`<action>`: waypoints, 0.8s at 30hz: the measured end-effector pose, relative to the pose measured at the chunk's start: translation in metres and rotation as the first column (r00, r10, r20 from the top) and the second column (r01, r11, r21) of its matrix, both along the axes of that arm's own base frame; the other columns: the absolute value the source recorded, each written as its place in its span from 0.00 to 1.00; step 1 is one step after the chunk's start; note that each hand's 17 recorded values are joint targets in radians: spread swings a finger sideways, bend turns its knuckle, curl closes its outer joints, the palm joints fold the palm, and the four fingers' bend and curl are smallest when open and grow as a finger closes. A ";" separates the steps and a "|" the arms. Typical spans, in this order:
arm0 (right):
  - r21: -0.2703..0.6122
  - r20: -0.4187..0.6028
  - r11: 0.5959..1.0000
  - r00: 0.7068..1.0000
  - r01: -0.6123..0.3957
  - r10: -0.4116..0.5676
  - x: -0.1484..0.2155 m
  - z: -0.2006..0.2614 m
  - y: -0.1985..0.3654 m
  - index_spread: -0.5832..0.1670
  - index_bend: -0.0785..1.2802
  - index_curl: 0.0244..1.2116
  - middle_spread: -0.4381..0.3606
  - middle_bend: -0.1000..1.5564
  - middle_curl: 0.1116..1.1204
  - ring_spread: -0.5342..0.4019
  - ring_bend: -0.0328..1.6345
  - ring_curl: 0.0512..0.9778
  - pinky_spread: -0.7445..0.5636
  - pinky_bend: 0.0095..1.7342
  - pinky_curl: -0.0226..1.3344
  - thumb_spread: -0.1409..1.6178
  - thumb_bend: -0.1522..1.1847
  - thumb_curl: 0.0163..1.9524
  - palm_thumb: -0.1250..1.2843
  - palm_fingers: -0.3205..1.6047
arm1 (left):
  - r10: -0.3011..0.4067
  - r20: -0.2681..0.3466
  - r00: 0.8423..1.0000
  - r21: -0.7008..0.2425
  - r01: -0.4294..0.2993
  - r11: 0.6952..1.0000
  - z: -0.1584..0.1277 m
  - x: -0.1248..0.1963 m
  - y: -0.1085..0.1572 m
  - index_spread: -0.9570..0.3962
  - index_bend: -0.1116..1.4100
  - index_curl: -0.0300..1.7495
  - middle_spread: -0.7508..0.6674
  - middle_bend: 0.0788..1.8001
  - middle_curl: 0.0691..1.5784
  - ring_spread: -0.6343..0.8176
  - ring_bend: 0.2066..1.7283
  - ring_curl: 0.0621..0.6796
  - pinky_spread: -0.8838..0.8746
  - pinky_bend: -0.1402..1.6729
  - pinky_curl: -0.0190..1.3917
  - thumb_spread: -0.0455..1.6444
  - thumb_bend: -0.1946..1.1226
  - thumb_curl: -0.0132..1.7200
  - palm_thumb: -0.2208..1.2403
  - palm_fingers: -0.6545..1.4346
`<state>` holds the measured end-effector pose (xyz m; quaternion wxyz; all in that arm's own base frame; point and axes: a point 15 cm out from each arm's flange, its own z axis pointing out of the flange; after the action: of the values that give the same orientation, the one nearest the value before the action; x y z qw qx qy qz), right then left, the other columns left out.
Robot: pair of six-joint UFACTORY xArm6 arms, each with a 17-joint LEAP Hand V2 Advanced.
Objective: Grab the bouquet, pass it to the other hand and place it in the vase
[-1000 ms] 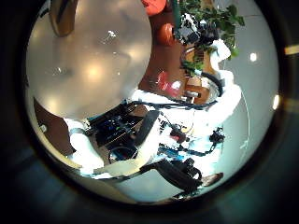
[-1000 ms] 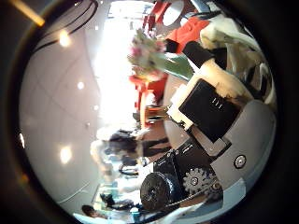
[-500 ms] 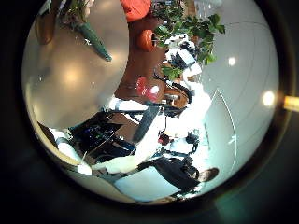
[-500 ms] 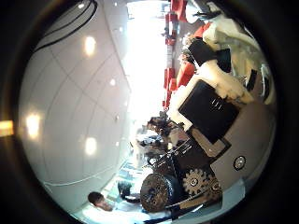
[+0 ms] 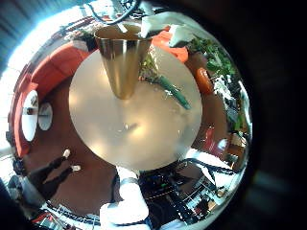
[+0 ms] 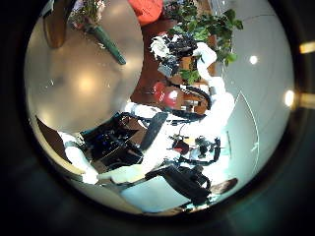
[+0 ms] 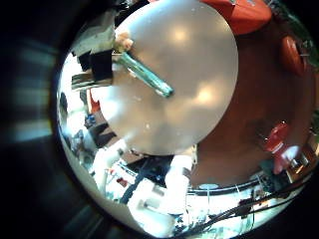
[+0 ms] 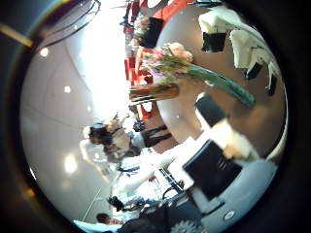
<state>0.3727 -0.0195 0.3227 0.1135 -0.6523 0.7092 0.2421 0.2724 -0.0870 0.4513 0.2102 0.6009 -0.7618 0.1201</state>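
The bouquet (image 5: pixel 164 82) lies flat on the round table (image 5: pixel 134 125), its flower end next to the upright vase (image 5: pixel 122 57). It shows again as the bouquet (image 8: pixel 190 70) beside the vase (image 8: pixel 155 92), with my right hand (image 8: pixel 233 44) off to its side, fingers straight and holding nothing. The bouquet (image 7: pixel 143 73) also lies across the table (image 7: pixel 189 80). In the left thumb side view the bouquet (image 6: pixel 99 31) rests near the table's edge, and a hand (image 6: pixel 177 49) hovers beyond that edge. Fingers of my left hand show.
The table (image 6: pixel 74 84) carries only the vase and the bouquet. Chairs (image 7: pixel 289 50) and potted plants (image 6: pixel 212 29) stand on the floor around it. The white arms (image 5: pixel 129 196) rise at the table's near edge.
The right thumb side camera has swung from the ceiling down to the table, so the bouquet and vase come into view. The left thumb side view has shifted slightly; a hand now shows beyond the table's edge.
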 end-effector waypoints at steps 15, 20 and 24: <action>-0.275 -0.227 0.956 0.973 -0.105 0.042 0.018 -0.110 0.079 0.52 0.27 0.49 0.51 0.49 0.48 0.45 0.70 0.48 0.51 0.49 0.46 0.67 0.09 0.27 0.54 0.23 | -0.020 0.011 1.000 0.086 0.019 0.996 -0.002 -0.017 0.005 0.78 0.19 0.23 0.76 0.07 0.20 0.78 0.20 0.19 0.78 0.18 0.21 0.70 0.13 0.17 0.27 0.43; -0.293 -0.253 0.948 0.966 -0.122 0.046 0.018 -0.125 0.091 0.57 0.25 0.46 0.54 0.48 0.47 0.46 0.68 0.46 0.54 0.46 0.43 0.67 0.09 0.25 0.53 0.24 | -0.018 0.004 1.000 0.095 0.017 0.995 -0.006 -0.017 0.008 0.78 0.19 0.23 0.76 0.07 0.20 0.78 0.19 0.18 0.78 0.18 0.21 0.70 0.13 0.17 0.27 0.43; -0.344 -0.276 0.930 0.961 -0.130 0.032 0.016 -0.135 0.084 0.58 0.24 0.44 0.55 0.46 0.46 0.46 0.67 0.46 0.55 0.45 0.42 0.67 0.09 0.25 0.52 0.25 | -0.017 0.007 1.000 0.106 0.016 0.994 -0.007 -0.016 0.011 0.78 0.19 0.23 0.76 0.07 0.20 0.78 0.19 0.18 0.78 0.18 0.21 0.70 0.13 0.17 0.27 0.43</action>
<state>0.3888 0.0644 0.1881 -0.1136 -0.6526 0.7223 0.1985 0.2565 -0.0761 0.4442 0.1757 0.6046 -0.7728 0.0802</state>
